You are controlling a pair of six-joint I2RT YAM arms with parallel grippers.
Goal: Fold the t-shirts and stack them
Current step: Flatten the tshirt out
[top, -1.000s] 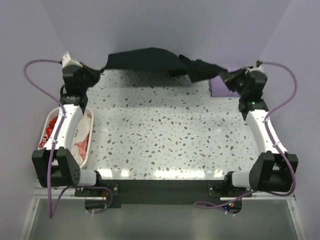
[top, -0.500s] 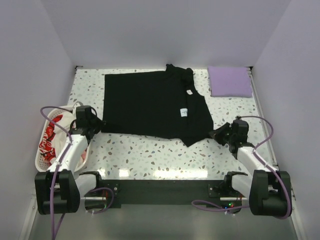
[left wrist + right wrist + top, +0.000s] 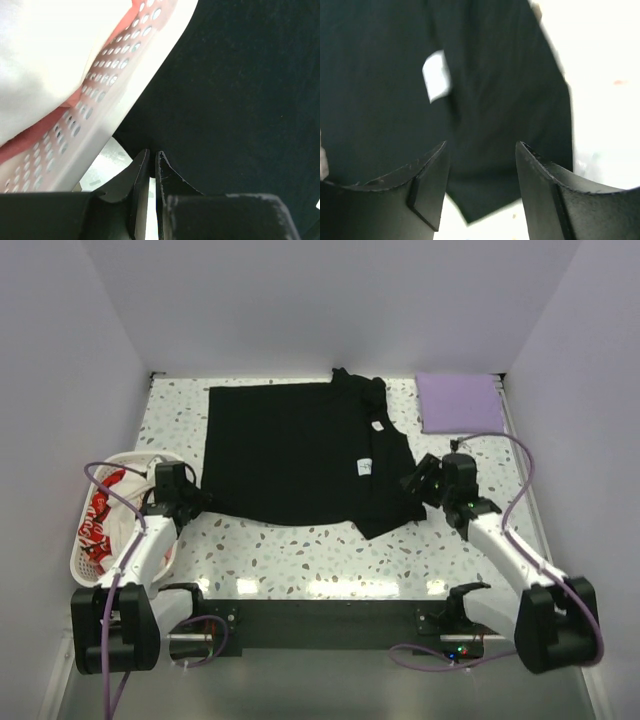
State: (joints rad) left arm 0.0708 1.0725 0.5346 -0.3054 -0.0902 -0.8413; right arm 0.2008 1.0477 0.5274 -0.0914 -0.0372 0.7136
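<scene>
Top external: black t-shirt [image 3: 290,445] lies flat on worktop [image 3: 330,550], ready for folding; left pincer [image 3: 198,502] closed, right pincer [image 3: 413,483] open.

Left arm [image 3: 135,550], right arm [image 3: 505,545]: white link shells, black joint housings, blocky black bases at bottom of frame. Purple cable [image 3: 528,470] loops off each arm. Left gripper [image 3: 152,151], right gripper [image 3: 481,145]: matte black jaws, scuffed edges, faint pale scratches.
</scene>
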